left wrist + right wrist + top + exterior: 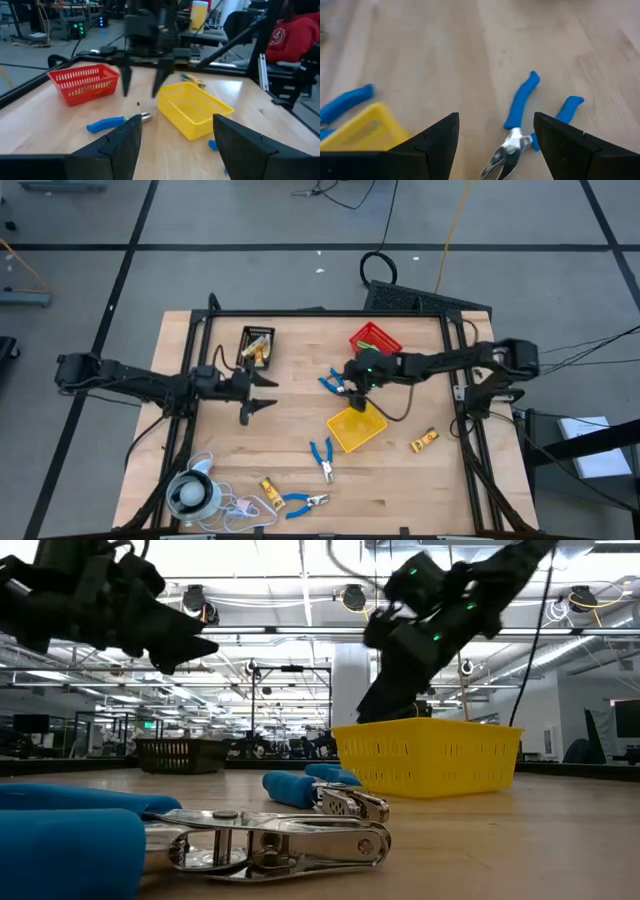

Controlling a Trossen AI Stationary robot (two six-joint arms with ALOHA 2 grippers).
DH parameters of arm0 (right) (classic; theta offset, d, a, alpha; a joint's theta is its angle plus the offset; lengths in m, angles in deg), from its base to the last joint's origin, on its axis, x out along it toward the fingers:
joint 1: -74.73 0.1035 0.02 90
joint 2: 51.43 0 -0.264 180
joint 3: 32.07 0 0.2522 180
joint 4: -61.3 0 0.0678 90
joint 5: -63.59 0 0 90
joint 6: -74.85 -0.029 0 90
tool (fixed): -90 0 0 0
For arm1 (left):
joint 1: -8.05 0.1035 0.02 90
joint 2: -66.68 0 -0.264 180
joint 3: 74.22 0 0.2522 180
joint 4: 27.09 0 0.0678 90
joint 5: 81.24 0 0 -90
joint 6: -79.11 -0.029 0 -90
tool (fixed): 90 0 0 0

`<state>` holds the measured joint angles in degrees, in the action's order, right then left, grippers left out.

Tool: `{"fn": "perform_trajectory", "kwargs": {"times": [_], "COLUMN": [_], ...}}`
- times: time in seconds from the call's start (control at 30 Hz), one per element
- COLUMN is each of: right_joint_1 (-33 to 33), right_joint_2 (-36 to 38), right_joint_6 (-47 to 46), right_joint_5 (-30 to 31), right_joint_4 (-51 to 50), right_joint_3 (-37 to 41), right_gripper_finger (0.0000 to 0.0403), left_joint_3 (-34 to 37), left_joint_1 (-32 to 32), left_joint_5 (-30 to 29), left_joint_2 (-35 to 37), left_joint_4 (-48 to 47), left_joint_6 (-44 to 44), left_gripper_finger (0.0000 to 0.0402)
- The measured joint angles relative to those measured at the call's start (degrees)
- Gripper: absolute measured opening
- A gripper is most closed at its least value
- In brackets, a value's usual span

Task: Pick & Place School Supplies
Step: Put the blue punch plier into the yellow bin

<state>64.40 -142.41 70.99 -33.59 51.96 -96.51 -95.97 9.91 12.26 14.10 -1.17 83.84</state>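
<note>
Blue-handled pliers (332, 383) lie on wooden table (300, 440).

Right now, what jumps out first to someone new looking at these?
The yellow bin at the table's centre stands out first, with the red bin behind it near the far edge. The right gripper hovers open over blue-handled pliers lying on the wood between those bins. The left gripper, also open and empty, hangs left of centre near the black bin, and more blue-handled tools lie scattered toward the near edge.
</note>
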Motion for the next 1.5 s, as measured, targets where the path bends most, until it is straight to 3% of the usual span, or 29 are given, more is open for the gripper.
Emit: {"fn": "perform_trajectory", "kwargs": {"times": [0.27,0.5,1.5], "right_joint_1": [-5.5,-6.9,-8.4], "right_joint_2": [-6.9,-9.7,-14.2], "right_joint_6": [-1.2,-2.4,-4.0], "right_joint_5": [1.3,1.0,-3.1], "right_joint_4": [-2.5,-7.5,-6.7], "right_joint_3": [-5.3,-7.6,-10.1], "right_gripper_finger": [0.0247,0.0247,0.0247], "left_joint_3": [0.4,0.4,0.4], "left_joint_1": [-6.6,-11.0,-12.1], "left_joint_5": [-1.3,-7.0,-9.2], "left_joint_2": [0.0,0.0,0.0], "left_joint_4": [0.9,0.9,1.2], "left_joint_6": [-0.4,-1.2,-0.9], "left_gripper_finger": [0.0243,0.0243,0.0243]}}
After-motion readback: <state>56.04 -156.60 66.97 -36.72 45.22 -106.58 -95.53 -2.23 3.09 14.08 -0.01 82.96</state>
